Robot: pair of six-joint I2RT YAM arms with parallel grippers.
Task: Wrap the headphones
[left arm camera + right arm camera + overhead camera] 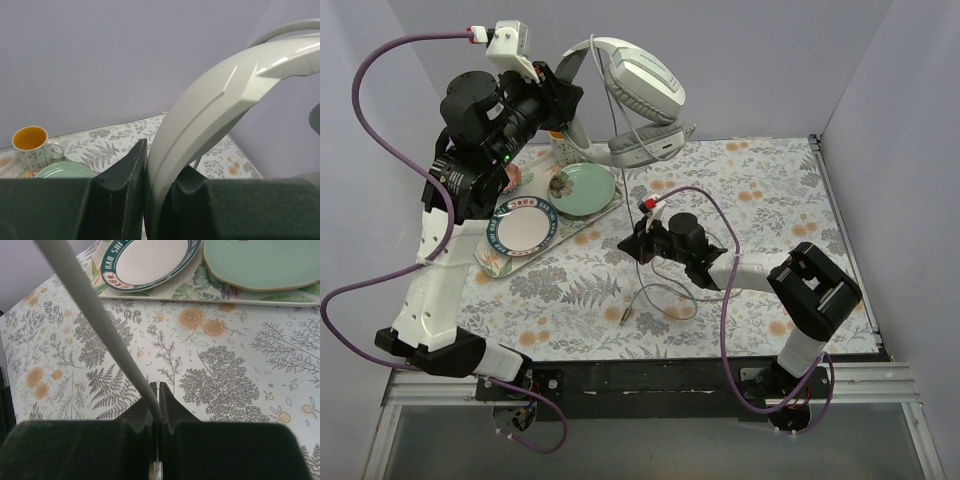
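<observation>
The light grey headphones [638, 95] hang in the air at the back of the table. My left gripper [563, 92] is shut on their curved headband [210, 115], which passes between its jaws. The earcups hang to the right of it. The thin grey cord [623, 190] runs down from the headphones to my right gripper [632, 243], which is shut on it low over the table. In the right wrist view the cord [95, 315] slants up to the left from the shut jaws. The rest of the cord loops on the cloth and ends in the jack plug [624, 315].
A tray [582, 228] at the left holds a green plate [582, 188] and a white plate with a dark rim [523, 224]. A patterned mug [31, 145] stands behind the green plate. The floral cloth [760, 200] covers the table. Grey walls stand close behind and at the sides.
</observation>
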